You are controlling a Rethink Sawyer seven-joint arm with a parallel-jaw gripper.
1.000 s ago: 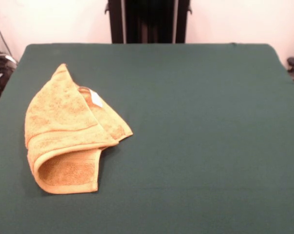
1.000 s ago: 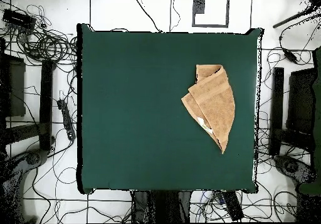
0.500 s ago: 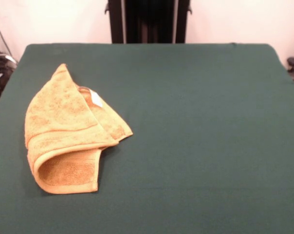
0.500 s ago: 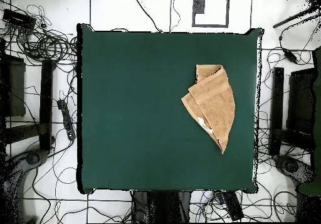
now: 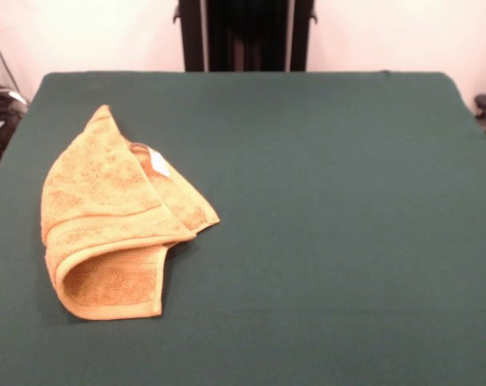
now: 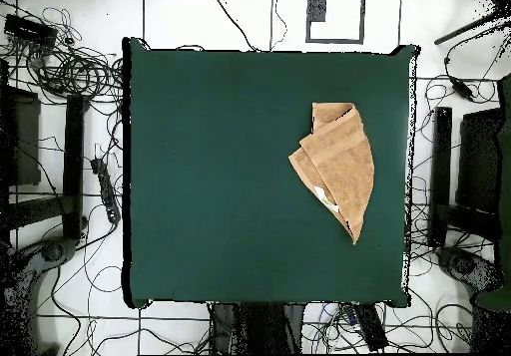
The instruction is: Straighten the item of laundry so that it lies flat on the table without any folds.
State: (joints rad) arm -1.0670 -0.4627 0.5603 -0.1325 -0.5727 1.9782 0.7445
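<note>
- The towel (image 5: 114, 217) lies on the left part of the table (image 5: 331, 225) in the front view, closer to the left edge than to the middle, and well inside the near and far edges.
- It is not flat: it is folded over itself into a rough cone, with a pointed tip toward the far side and a rounded, wider end toward the near side.
- At the near end the top layer curls over and leaves an open loop, so the darker underside of the terry shows inside the fold.
- A woven border band (image 5: 106, 229) runs across the upper layer, just above that rolled end.
- A second layer sticks out on the right side of the fold and ends in a corner pointing right.
- A small white tag (image 5: 158, 162) sits on the upper right edge of the towel, beside a short orange strip of hem.
- In the overhead view the towel (image 6: 340, 168) lies on the right half of the table (image 6: 220, 173), near the right edge, with its pointed tip toward the bottom of the picture.
- The rest of the dark green cloth is smooth.
- Cables (image 6: 70, 68) lie on the floor round the table in the overhead view.
- No gripper shows in either view, so I cannot tell how its fingers stand.
</note>
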